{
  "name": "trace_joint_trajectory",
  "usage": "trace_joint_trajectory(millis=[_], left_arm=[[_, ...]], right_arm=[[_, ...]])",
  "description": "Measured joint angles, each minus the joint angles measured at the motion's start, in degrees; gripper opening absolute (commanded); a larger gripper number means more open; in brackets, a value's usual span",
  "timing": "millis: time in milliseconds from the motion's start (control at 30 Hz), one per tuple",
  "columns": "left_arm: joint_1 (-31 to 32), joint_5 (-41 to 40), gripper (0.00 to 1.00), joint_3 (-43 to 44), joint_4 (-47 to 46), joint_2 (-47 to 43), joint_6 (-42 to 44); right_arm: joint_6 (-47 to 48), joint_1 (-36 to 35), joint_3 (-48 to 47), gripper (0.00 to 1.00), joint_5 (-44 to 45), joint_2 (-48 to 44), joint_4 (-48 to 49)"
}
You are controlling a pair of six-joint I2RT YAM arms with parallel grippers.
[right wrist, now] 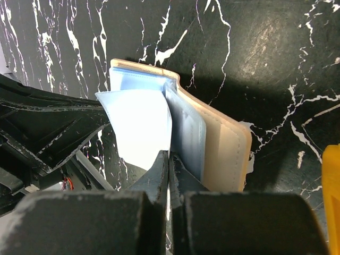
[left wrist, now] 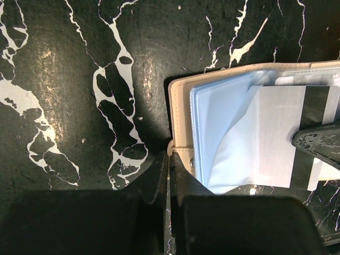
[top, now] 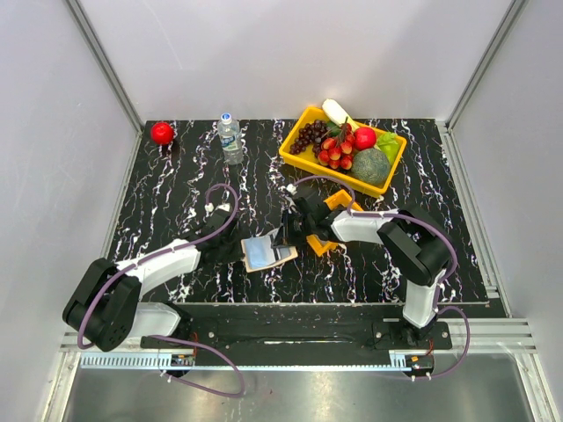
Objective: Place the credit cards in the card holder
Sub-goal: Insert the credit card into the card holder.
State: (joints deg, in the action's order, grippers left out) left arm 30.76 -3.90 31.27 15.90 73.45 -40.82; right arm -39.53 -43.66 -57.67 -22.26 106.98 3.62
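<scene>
The tan card holder (top: 285,258) lies open mid-table with its light blue-grey sleeves (left wrist: 223,117) up. My left gripper (left wrist: 170,156) is shut on its tan edge (left wrist: 180,122), at the fold. My right gripper (right wrist: 169,156) is shut on a white credit card (right wrist: 139,127) with a black stripe (left wrist: 313,109). The card's far part lies inside a sleeve and its near edge sticks out. In the right wrist view the holder's tan cover (right wrist: 228,149) lies right of the card. No other cards show.
A small orange tray (top: 327,246) sits under my right arm, and its edge shows in the right wrist view (right wrist: 332,196). A yellow tray (top: 297,132) of fruit stands at the back right. A water bottle (top: 230,138) and a red apple (top: 162,133) stand at the back left.
</scene>
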Motion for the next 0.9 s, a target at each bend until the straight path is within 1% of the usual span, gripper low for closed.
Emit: trace_joint_trajectory(millis=[67, 133, 200, 300, 333, 367, 433, 533, 600, 800, 900], left_arm=[[0.0, 0.02, 0.0, 0.0, -0.02, 0.0, 0.02], [0.0, 0.02, 0.0, 0.0, -0.02, 0.0, 0.02], [0.0, 0.02, 0.0, 0.0, 0.0, 0.0, 0.04], [-0.04, 0.0, 0.0, 0.0, 0.09, -0.24, 0.13], [-0.09, 0.0, 0.0, -0.02, 0.17, -0.35, 0.26], [-0.11, 0.0, 0.0, -0.04, 0.24, -0.42, 0.28], [-0.15, -0.02, 0.0, -0.31, 0.26, -0.74, 0.28], [-0.15, 0.0, 0.0, -0.39, 0.35, -1.03, 0.28], [-0.15, 0.0, 0.0, -0.39, 0.33, -1.03, 0.28], [-0.15, 0.0, 0.0, -0.39, 0.31, -1.03, 0.28], [-0.15, 0.0, 0.0, -0.42, 0.31, -1.03, 0.31]], right_arm=[[-0.15, 0.0, -0.11, 0.04, -0.17, 0.2, 0.0], [-0.44, 0.0, -0.61, 0.06, -0.44, 0.76, -0.04], [-0.52, 0.0, -1.42, 0.1, -0.85, 1.62, -0.28], [-0.63, 0.0, -2.32, 0.12, -1.31, 2.49, -0.87], [-0.63, -0.07, -2.58, 0.15, -1.4, 2.78, -1.14], [-0.66, -0.09, -2.8, 0.2, -1.42, 2.97, -1.38], [-0.55, -0.2, -2.91, 0.22, -1.4, 3.13, -2.01], [-0.11, -0.5, -2.93, 0.32, -1.2, 3.13, -3.91], [0.13, -0.7, -2.97, 0.36, -1.01, 2.99, -4.55], [0.66, -1.53, -3.08, 0.4, -0.81, 1.68, -7.56], [0.66, -1.57, -3.08, 0.4, -1.18, 1.29, -8.5]])
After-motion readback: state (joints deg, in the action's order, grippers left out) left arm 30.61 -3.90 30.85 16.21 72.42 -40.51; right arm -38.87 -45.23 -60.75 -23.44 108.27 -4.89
